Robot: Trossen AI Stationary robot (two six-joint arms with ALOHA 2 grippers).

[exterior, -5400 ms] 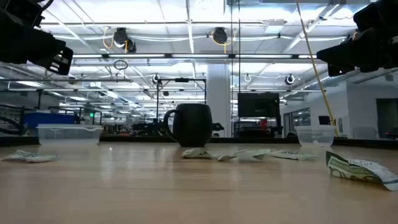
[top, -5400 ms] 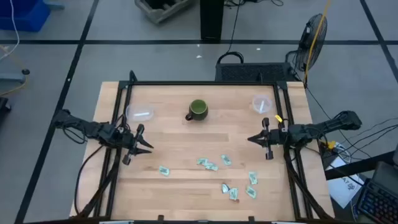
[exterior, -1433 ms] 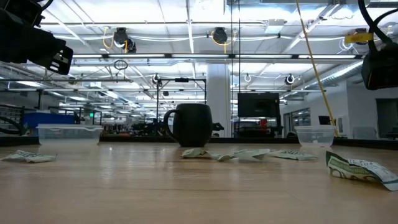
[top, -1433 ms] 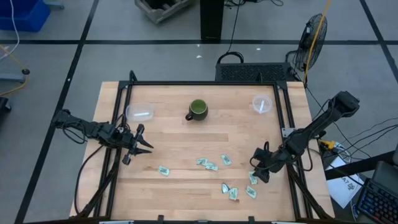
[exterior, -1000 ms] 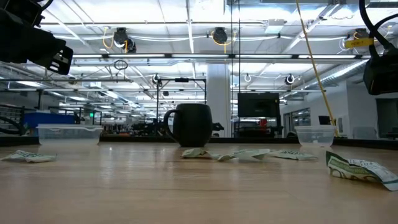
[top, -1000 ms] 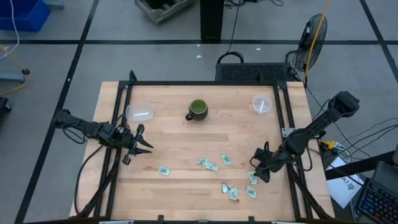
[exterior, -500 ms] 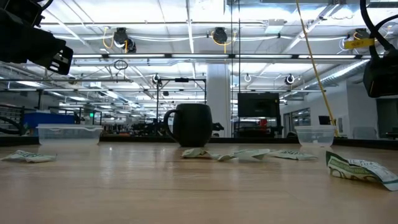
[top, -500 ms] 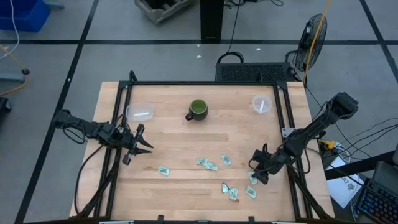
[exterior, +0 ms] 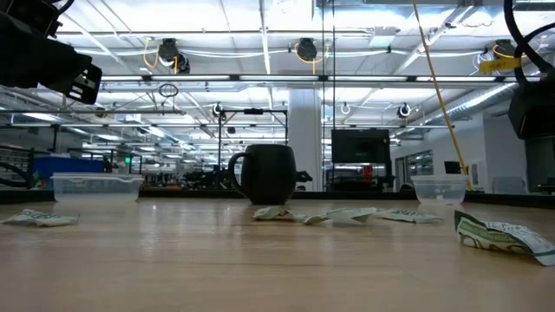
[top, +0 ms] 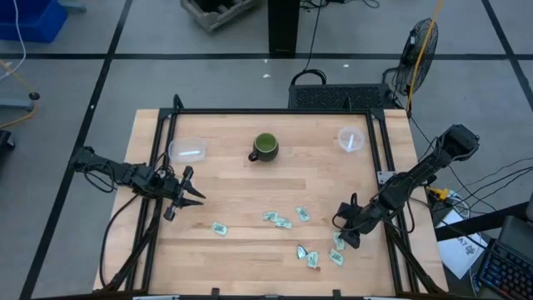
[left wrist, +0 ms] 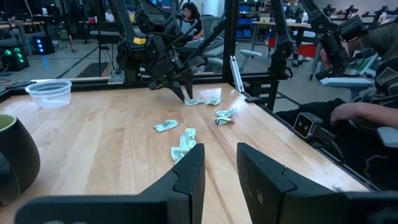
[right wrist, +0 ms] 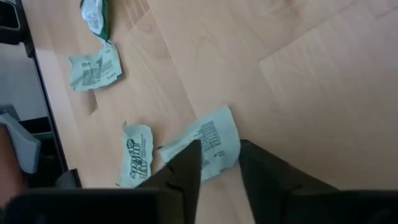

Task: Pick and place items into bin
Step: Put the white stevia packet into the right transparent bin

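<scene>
The left gripper [top: 190,191] hangs above the worktop [top: 241,179] with its fingers [left wrist: 189,177] slightly parted, well away from the packets [top: 285,221]. The right gripper [top: 345,236] reaches down, its fingers [right wrist: 186,169] open either side of one packet [right wrist: 208,144], tips just short of it.

Overhead view straight down, low view level across tabletop, both sharing the green mug [top: 265,147], wrist views close.
</scene>
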